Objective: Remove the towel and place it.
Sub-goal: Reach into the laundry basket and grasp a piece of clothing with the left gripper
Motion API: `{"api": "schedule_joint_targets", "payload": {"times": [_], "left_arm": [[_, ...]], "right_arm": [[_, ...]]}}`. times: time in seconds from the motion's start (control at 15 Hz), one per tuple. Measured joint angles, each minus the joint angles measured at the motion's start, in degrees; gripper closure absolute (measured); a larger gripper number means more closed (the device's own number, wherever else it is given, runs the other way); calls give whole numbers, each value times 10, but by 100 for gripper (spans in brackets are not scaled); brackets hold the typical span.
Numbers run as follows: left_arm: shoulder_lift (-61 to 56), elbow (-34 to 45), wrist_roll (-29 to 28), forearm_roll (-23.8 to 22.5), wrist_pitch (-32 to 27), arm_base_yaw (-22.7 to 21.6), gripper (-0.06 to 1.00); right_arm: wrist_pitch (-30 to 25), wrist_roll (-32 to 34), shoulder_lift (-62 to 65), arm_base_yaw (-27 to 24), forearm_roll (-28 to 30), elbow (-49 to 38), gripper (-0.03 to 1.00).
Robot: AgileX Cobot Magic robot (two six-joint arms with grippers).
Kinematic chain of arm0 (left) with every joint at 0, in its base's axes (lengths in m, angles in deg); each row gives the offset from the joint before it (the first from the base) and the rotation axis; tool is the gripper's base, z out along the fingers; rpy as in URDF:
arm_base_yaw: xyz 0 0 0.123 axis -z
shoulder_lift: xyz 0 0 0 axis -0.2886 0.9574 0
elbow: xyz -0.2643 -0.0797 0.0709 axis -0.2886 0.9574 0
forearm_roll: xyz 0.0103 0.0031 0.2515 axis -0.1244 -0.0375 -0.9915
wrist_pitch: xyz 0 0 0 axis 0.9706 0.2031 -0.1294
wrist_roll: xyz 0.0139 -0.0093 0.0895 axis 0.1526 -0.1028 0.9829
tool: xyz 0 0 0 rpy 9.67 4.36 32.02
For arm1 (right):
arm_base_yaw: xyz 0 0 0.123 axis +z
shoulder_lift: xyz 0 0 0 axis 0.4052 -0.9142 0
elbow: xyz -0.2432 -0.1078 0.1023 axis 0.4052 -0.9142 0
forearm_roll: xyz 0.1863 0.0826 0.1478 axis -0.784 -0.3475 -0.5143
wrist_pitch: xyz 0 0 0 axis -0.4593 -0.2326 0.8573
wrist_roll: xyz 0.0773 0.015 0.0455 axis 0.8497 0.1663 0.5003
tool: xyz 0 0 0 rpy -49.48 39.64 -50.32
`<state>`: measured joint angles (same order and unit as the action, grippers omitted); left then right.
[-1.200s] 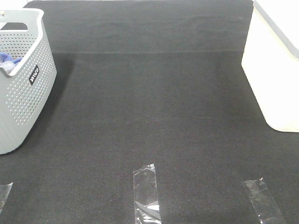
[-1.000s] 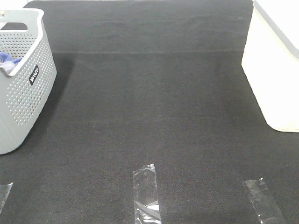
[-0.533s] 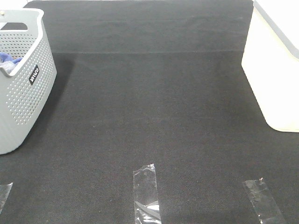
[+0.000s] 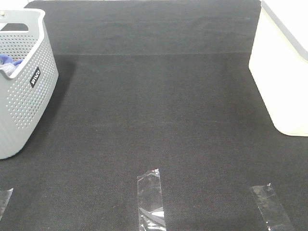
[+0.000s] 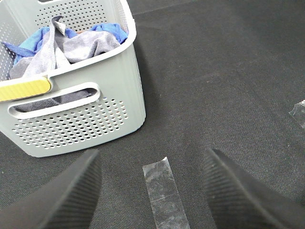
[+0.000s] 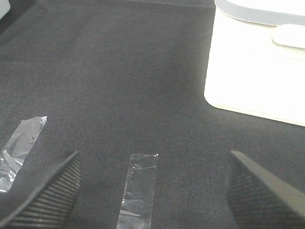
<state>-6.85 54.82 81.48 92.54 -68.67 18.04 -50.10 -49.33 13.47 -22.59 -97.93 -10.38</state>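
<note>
Grey-lavender towel (image 5: pixel 78 45) lies bunched inside the grey basket (image 5: pixel 95 119), a blue cloth (image 5: pixel 114 29) tucked in beside it; the basket stands at the left edge of the black counter (image 4: pixel 154 106). Left claw (image 5: pixel 152 152) is spread apart, holding nothing, above a tape strip (image 5: pixel 162 191) just in front of the basket; right claw (image 6: pixel 153 155) is also spread apart, holding nothing, near the white bin (image 6: pixel 257 71).

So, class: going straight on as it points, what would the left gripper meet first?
Probably the black mat, about at the tape strip between the open fingers of the left gripper; the basket lies off that line. Depth is unclear.
</note>
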Motion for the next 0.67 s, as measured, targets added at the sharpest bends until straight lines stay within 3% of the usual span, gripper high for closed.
{"api": "schedule_joint_targets", "payload": {"times": [0.67], "left_arm": [[0,0,0,0,0,0,34]], "right_arm": [[0,0,0,0,0,0,19]]}}
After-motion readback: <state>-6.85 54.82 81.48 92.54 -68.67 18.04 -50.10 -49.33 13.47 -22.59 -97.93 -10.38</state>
